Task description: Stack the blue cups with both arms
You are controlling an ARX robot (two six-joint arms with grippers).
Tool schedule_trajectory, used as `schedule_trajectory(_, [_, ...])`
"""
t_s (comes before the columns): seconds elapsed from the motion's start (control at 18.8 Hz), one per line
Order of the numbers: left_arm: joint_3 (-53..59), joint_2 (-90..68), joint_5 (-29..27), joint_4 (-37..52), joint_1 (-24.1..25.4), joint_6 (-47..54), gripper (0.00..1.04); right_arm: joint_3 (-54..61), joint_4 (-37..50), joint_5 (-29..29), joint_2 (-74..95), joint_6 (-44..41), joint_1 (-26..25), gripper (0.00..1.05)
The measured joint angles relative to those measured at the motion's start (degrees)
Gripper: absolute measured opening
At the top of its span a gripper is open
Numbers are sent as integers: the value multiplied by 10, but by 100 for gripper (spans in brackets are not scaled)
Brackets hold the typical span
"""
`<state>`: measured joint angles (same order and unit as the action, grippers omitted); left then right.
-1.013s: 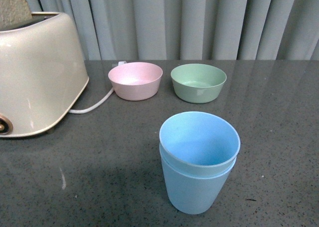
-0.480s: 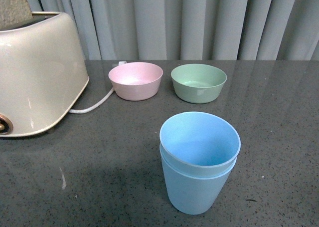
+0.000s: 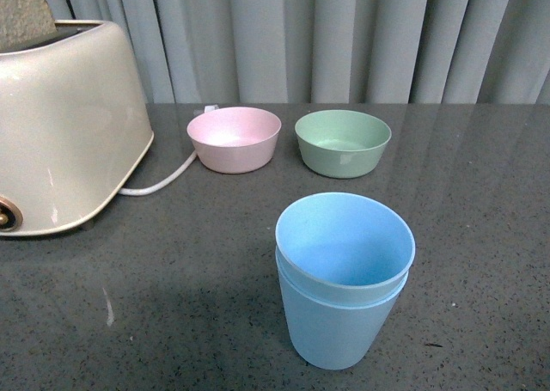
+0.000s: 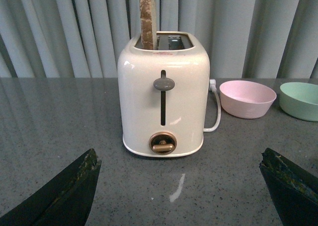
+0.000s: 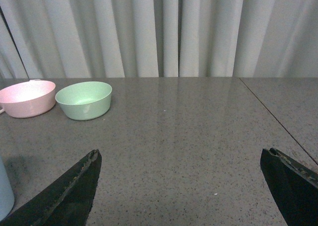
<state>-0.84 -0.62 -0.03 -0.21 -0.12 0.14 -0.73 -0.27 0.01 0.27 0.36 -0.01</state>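
Fingers (image 4: 64, 196) spread wide, blue cups (image 3: 342, 279) nested.

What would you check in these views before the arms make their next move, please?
1. Blue cups nested one inside the other: ok.
2. The stack stands upright on the table: ok.
3. Left gripper open and holding nothing: ok.
4. Right gripper open and holding nothing: ok.
5. Pink bowl and green bowl apart from the stack: ok.
6. Inner cup fully seated: cannot tell; its rim sits slightly above the outer rim.
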Motion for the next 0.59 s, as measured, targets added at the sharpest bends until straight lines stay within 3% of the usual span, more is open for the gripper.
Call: schedule_trajectory(0.59, [0,0,0,0,0,0,98,0,0,0,0,0,0,98])
